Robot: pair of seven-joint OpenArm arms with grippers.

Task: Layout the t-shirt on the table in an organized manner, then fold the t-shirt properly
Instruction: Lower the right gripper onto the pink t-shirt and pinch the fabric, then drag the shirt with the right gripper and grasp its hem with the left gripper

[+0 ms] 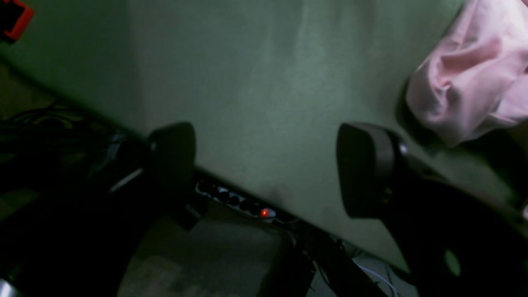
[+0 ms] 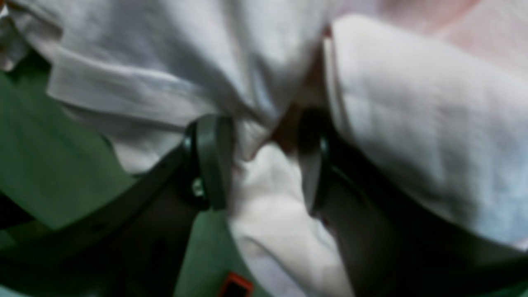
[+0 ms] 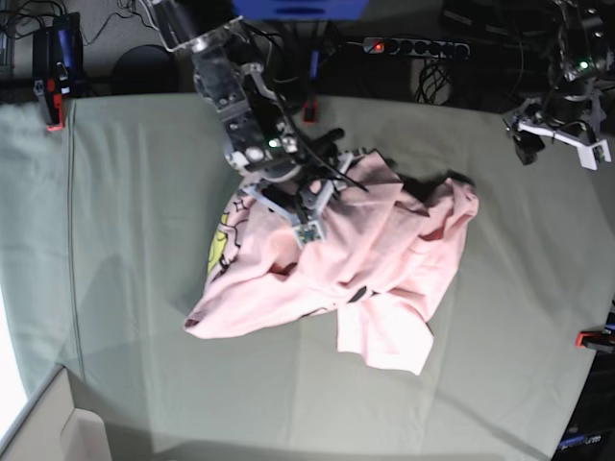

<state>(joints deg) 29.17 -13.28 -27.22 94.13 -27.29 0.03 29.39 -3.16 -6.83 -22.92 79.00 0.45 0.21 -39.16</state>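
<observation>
The pale pink t-shirt (image 3: 365, 250) lies crumpled in a heap in the middle of the grey-green table (image 3: 135, 288), with a bit of yellow-green print (image 3: 220, 242) showing at its left edge. My right gripper (image 2: 262, 161) is down at the heap's back left part, closing on a bunched fold of the t-shirt (image 2: 268, 198) that fills the gap between its fingers. Off at the table's back right corner, my left gripper (image 1: 268, 165) hangs open with only bare table (image 1: 264, 82) between its fingers. A lobe of the t-shirt (image 1: 466, 82) shows at the upper right of the left wrist view.
Red clamps sit at the table's back left (image 3: 53, 106) and right edge (image 3: 596, 338). One more red clamp (image 2: 235, 285) shows near the right gripper. A power strip (image 3: 413, 46) and cables lie beyond the back edge. The table edge (image 1: 247, 194) runs just under the left gripper.
</observation>
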